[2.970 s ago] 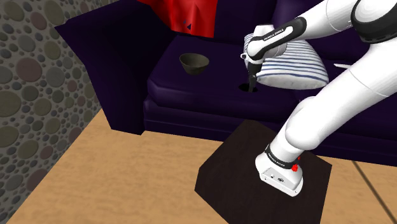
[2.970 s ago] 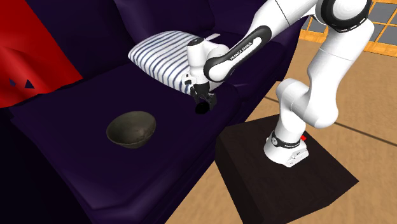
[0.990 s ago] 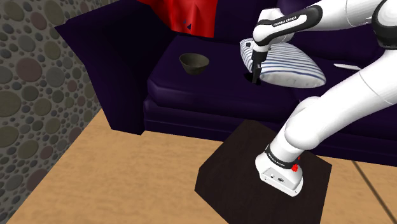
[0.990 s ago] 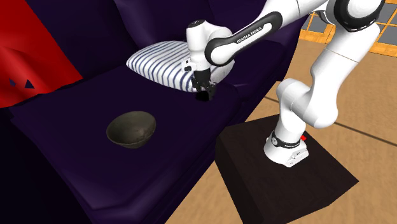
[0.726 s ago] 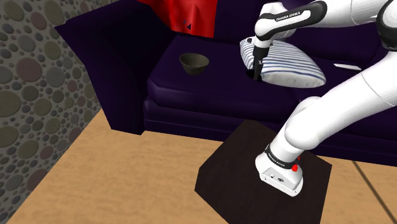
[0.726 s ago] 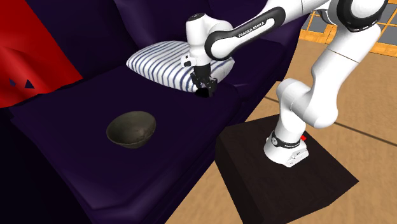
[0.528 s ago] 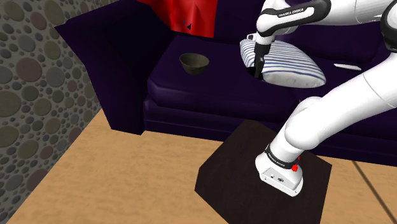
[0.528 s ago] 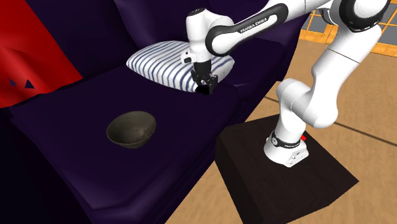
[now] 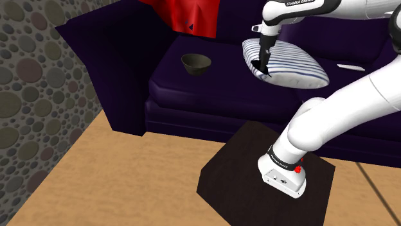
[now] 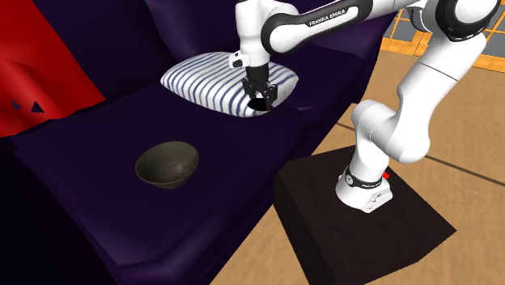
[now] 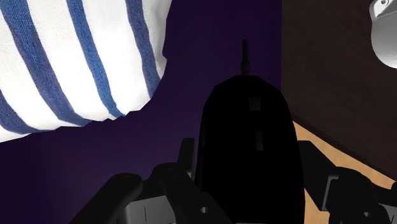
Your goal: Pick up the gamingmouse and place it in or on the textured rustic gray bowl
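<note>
A black gaming mouse (image 11: 245, 140) is clasped between the fingers of my black gripper (image 11: 245, 197), which is shut on it. The gripper (image 9: 262, 63) hangs in the air with the mouse (image 9: 264, 68) in front of the striped pillow, above the sofa seat. In the second exterior view the gripper (image 10: 260, 93) holds the mouse (image 10: 261, 104) over the pillow's near corner. The dark grey bowl (image 9: 196, 62) stands upright and empty on the seat, well off toward the shoulder view's left. The bowl (image 10: 167, 164) lies down and to the left of the gripper in the second exterior view.
A blue-and-white striped pillow (image 9: 292, 64) lies on the dark purple sofa (image 9: 193, 96). A red cloth (image 9: 186, 16) drapes over the backrest behind the bowl. The dark stand (image 9: 257, 186) sits on a wooden floor (image 9: 109, 186), with a pebbled wall (image 9: 32, 83) beyond.
The gripper has risen from the seat cushion with the mouse in it. It now hangs higher, in front of the pillow. The bowl has not moved.
</note>
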### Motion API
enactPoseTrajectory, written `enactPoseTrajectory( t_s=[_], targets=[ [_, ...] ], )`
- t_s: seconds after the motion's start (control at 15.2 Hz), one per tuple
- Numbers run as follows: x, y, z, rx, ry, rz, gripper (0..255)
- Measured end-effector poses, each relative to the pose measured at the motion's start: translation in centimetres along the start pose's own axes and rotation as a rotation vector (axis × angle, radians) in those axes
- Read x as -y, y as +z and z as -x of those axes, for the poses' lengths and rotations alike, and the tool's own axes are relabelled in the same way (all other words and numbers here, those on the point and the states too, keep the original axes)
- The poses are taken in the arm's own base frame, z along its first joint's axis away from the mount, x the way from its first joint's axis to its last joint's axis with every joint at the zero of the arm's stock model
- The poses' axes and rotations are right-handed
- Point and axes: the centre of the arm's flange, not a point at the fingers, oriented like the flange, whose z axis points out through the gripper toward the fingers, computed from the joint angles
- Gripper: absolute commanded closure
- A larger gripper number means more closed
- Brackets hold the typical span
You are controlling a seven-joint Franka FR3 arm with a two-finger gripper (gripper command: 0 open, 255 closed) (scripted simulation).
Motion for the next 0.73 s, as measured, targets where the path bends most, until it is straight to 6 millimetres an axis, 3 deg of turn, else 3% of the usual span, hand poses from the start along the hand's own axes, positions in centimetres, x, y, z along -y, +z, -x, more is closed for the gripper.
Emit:
enactPoseTrajectory(
  t_s=[0.33,0.46,0.73],
  targets=[
    [0.2,-2.5,0.4,0.000,0.000,0.000,255],
    [-0.2,-2.8,-1.1,0.000,0.000,0.000,255],
    [-1.1,-3.6,-6.2,0.001,0.000,0.000,255]
  ],
)
